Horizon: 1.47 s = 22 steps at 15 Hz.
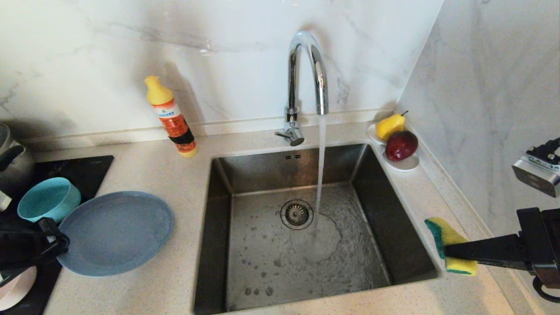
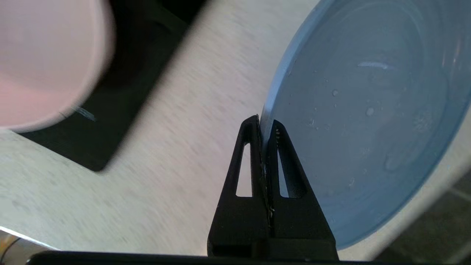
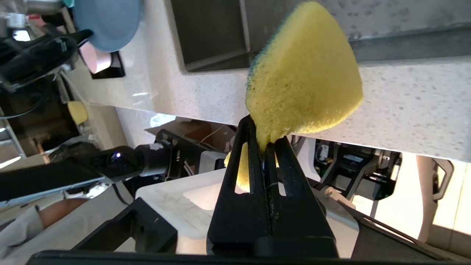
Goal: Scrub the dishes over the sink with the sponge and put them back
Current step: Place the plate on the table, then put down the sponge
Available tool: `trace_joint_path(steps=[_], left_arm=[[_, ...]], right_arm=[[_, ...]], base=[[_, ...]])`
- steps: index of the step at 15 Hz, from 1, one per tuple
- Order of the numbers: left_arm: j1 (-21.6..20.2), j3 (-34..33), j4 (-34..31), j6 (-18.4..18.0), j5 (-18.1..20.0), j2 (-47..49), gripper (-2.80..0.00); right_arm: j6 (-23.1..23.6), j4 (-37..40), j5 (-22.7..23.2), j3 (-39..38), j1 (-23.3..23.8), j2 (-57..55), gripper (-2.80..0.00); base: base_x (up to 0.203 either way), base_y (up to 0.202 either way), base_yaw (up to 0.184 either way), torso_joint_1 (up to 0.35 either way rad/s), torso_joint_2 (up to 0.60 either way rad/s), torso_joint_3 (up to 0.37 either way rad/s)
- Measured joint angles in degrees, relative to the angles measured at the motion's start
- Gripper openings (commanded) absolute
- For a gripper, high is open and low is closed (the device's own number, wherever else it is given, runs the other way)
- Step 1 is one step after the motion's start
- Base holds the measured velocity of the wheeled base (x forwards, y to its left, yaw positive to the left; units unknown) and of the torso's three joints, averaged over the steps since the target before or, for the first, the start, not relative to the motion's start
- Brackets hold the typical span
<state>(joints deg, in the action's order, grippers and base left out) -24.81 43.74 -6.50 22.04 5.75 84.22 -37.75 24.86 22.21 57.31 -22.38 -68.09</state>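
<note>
L gripper (image 2: 265, 127) pinches plate (image 2: 368, 110) rim; R gripper (image 3: 263, 141) clamps sponge (image 3: 305, 73).

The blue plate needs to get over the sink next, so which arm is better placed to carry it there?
The left. The left gripper is already shut on the rim of the blue plate, beside the sink. The right gripper is across the basin, shut on the sponge.

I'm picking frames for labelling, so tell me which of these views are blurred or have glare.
Left wrist view: motion blur smears the counter and the pink bowl; the blue plate and the left gripper stay sharp. Head view: crisp, with a bright highlight on the tap. Right wrist view: the sponge is sharp, the background at lower right washed out.
</note>
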Motion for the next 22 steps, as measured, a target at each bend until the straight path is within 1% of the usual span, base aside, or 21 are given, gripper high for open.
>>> trace_joint_path(steps=[3, 4, 5, 7, 8, 10, 11, 14, 15, 16, 17, 18, 19, 20, 22], left_arm=[[-0.9, -0.6, 1.7, -0.5, 1.2, 1.9, -2.80], [-1.0, -0.6, 2.1, -0.7, 1.7, 2.3, 0.00], [-1.1, -0.7, 2.1, -0.7, 2.6, 2.5, 0.00], [-1.1, -0.5, 2.2, -0.7, 5.9, 2.7, 0.00], [-1.1, -0.4, 2.3, -0.7, 6.5, 2.7, 0.00], [-1.1, -0.1, 2.8, -0.9, 6.7, 2.8, 0.00], [-1.1, 0.4, 3.4, -0.8, 6.7, 2.7, -2.80], [-0.9, 3.3, 3.3, -1.6, 6.8, 1.3, -2.80], [-0.5, 5.2, 3.4, -2.7, 6.8, 0.9, -2.80], [0.2, 7.1, 3.9, -4.8, 6.7, 0.7, -2.80], [1.2, 8.7, 5.9, -7.7, 6.6, 0.6, -2.80], [2.7, 9.6, 9.0, -10.3, 6.5, 0.9, -2.80], [4.9, 10.2, 13.4, -13.2, 6.1, 1.5, -2.80], [7.7, 10.2, 18.3, -15.4, 5.3, 2.1, -2.80], [14.5, 9.6, 27.9, -18.8, 2.6, 2.7, -2.80]], right_arm=[[0.0, 0.0, 0.2, 0.0, 0.0, -0.3, -2.80], [0.0, 0.1, 0.2, -0.1, 0.0, -0.3, -2.80], [0.0, 0.0, 0.2, -0.1, 0.0, -0.2, -2.80], [0.0, 0.0, 0.2, -0.3, 0.1, -0.1, -2.80], [0.0, 0.0, 0.2, -0.4, 0.1, -0.1, -2.80], [0.0, 0.0, 0.1, -0.6, 0.1, 0.1, -2.80], [0.0, 0.1, 0.1, -0.7, 0.1, 0.2, -2.80], [0.0, 0.1, 0.1, -0.9, 0.1, 0.2, -2.80], [0.0, 0.1, 0.1, -0.9, 0.1, 0.3, -2.80], [0.0, 0.0, 0.1, -0.6, 0.1, 0.4, -2.80], [0.1, 0.1, 0.1, -0.5, 0.1, 0.5, -2.80], [0.1, 0.0, 0.1, -0.4, 0.1, 0.5, -2.80], [0.1, 0.0, 0.1, -0.3, 0.1, 0.6, -2.80], [0.1, 0.0, 0.0, -0.3, 0.1, 0.7, -2.80], [0.1, 0.0, 0.0, -0.4, 0.1, 0.7, -2.80]], base=[[0.000, 0.000, 0.000, 0.000, 0.00, 0.000], [0.000, 0.000, 0.000, 0.000, 0.00, 0.000], [0.000, 0.000, 0.000, 0.000, 0.00, 0.000], [0.000, 0.000, 0.000, 0.000, 0.00, 0.000], [0.000, 0.000, 0.000, 0.000, 0.00, 0.000], [0.000, 0.000, 0.000, 0.000, 0.00, 0.000], [0.000, 0.000, 0.000, 0.000, 0.00, 0.000], [0.000, 0.000, 0.000, 0.000, 0.00, 0.000], [0.000, 0.000, 0.000, 0.000, 0.00, 0.000], [0.000, 0.000, 0.000, 0.000, 0.00, 0.000], [0.000, 0.000, 0.000, 0.000, 0.00, 0.000], [0.000, 0.000, 0.000, 0.000, 0.00, 0.000], [0.000, 0.000, 0.000, 0.000, 0.00, 0.000], [0.000, 0.000, 0.000, 0.000, 0.00, 0.000], [0.000, 0.000, 0.000, 0.000, 0.00, 0.000]])
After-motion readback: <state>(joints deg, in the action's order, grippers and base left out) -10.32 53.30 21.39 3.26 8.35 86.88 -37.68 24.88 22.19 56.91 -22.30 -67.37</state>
